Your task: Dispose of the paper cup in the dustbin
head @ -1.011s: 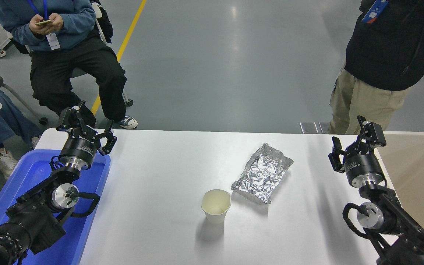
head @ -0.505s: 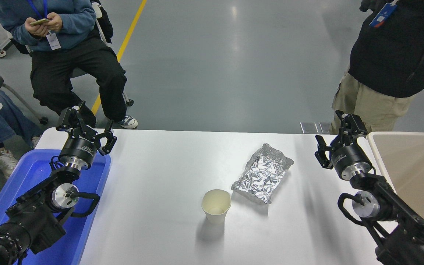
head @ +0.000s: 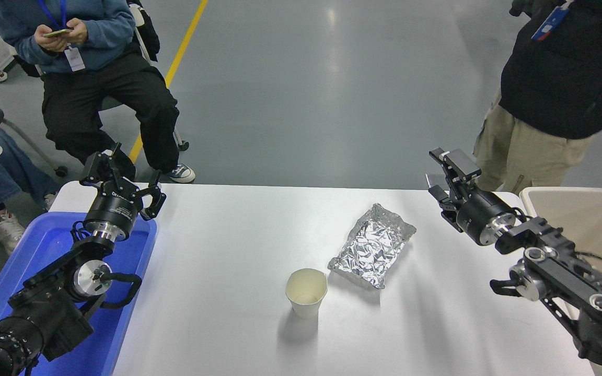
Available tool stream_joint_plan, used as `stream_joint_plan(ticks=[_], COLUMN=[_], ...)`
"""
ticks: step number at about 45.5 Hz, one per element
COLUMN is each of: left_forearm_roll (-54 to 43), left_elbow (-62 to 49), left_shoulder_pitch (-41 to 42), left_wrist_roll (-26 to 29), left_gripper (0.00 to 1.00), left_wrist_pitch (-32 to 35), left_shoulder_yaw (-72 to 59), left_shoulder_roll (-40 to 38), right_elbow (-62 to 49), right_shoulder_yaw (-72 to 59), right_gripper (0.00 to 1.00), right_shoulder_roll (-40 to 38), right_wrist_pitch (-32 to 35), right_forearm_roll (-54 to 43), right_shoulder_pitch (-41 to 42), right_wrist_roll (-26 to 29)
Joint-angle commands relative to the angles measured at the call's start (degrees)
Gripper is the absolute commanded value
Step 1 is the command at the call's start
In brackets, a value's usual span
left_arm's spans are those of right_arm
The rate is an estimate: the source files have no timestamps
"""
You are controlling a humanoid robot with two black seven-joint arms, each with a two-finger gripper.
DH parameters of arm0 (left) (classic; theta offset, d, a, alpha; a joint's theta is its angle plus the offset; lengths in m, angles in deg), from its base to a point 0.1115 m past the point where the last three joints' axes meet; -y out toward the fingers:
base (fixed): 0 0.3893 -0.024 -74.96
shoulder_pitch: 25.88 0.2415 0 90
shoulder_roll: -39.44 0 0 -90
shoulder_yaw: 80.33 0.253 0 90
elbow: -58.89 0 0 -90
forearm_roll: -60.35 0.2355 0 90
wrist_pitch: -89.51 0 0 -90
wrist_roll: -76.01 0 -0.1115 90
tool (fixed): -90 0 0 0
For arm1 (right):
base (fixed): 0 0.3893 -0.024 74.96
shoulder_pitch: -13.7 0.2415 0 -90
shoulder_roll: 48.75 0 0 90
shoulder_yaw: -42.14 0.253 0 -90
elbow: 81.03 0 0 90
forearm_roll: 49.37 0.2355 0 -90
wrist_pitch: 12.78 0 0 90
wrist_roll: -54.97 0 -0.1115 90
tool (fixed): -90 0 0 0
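We are seeing the paper cup (head: pixel 307 292) standing upright and alone near the middle of the white desk (head: pixel 228 271), just beside the crinkled foil packet (head: pixel 373 245) and well apart from the dustbin (head: pixel 583 219) at the desk's right edge. Our right hand (head: pixel 444 175) is hanging spread and empty above the far right of the desk, while our left hand (head: pixel 123 180) is resting spread over the blue tray (head: pixel 45 245).

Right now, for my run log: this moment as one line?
paper cup: upright, untouched | right gripper: open, raised, empty | left gripper: parked | dustbin: at right
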Motion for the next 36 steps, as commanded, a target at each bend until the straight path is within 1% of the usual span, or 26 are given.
stream_joint_plan(ticks=[1,8,16,20,23,28,32,36], left_forearm_roll=[0.0,0.0,0.0,0.0,0.0,0.0,0.0,0.0], left_elbow=[0.04,-0.05,-0.05,-0.05,0.04,0.04,0.04,0.04], left_shoulder_pitch=[0.0,0.0,0.0,0.0,0.0,0.0,0.0,0.0], left_wrist_roll=[-0.05,-0.05,0.04,0.04,-0.05,0.04,-0.05,-0.05], left_gripper=[1.0,1.0,1.0,1.0,1.0,1.0,1.0,1.0], left_wrist_pitch=[0.0,0.0,0.0,0.0,0.0,0.0,0.0,0.0], left_shoulder_yaw=[0.0,0.0,0.0,0.0,0.0,0.0,0.0,0.0], left_shoulder_roll=[0.0,0.0,0.0,0.0,0.0,0.0,0.0,0.0], right_elbow=[3.51,5.72,5.81,5.81,5.72,5.54,5.37,3.7], right_shoulder_yaw=[-9.79,-20.25,-36.06,-43.19,-47.93,-55.85,-60.94,-65.43], right_gripper=[0.99,0.99,0.99,0.99,0.99,0.99,0.99,0.99], right_shoulder_roll=[-4.65,-6.85,-6.24,-5.98,-4.14,0.26,4.91,9.48], right_wrist_pitch=[-0.06,-0.15,-0.15,-0.15,0.03,0.2,0.47,0.64], right_forearm_roll=[-8.09,-10.91,-13.19,-14.34,-14.69,-14.86,-15.13,-16.09], right_shoulder_pitch=[5.72,13.45,26.81,33.84,38.76,44.66,47.47,48.62], right_wrist_roll=[0.26,0.0,-0.17,-1.4,-2.11,-3.77,-4.39,-4.39])
